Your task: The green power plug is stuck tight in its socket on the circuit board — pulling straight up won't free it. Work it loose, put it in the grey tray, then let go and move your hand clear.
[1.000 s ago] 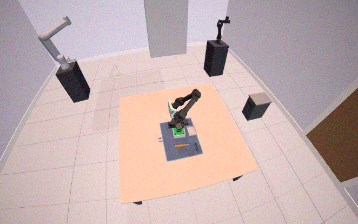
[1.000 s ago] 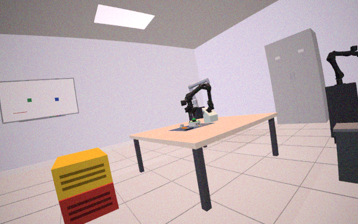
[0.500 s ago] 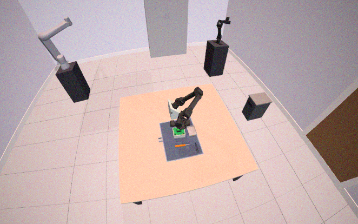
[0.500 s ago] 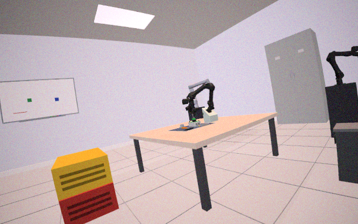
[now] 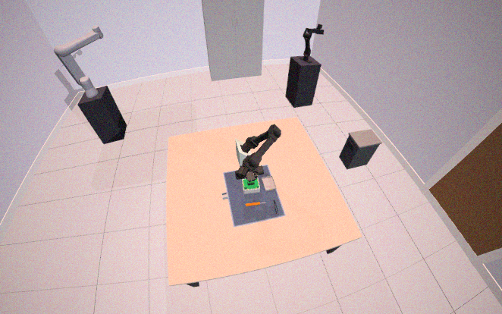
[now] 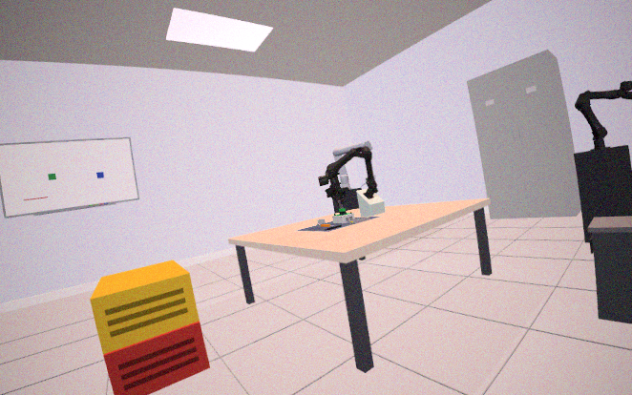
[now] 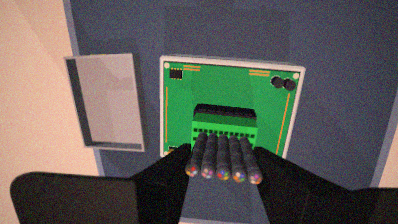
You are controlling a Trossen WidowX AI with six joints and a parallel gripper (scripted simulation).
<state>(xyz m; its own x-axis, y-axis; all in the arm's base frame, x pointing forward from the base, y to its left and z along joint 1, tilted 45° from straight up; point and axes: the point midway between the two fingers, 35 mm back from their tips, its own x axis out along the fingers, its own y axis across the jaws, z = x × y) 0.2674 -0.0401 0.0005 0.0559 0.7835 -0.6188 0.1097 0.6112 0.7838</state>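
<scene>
The green power plug (image 7: pixel 225 131) (image 6: pixel 342 211) stands over the circuit board (image 7: pixel 180 110) (image 5: pixel 245 186), with several dark wires rising from it. My gripper (image 7: pixel 221 152) (image 5: pixel 250 180) points down and is shut on the plug, one black finger at each side. The black socket (image 7: pixel 225 110) shows along the plug's far edge in the wrist view. The plug looks slightly tilted there; how deep it sits in the socket cannot be told. The grey tray (image 7: pixel 112 102) (image 5: pixel 268 183) is empty and lies beside the board, to its left in the wrist view.
Board and tray lie on a dark blue mat (image 7: pixel 340 30) (image 5: pixel 241 215) on the table. An orange screwdriver (image 5: pixel 252 204) and a thin dark tool (image 5: pixel 275 207) lie on the mat at the board's far side from the arm. A pale block (image 6: pixel 371 204) stands by the arm's base.
</scene>
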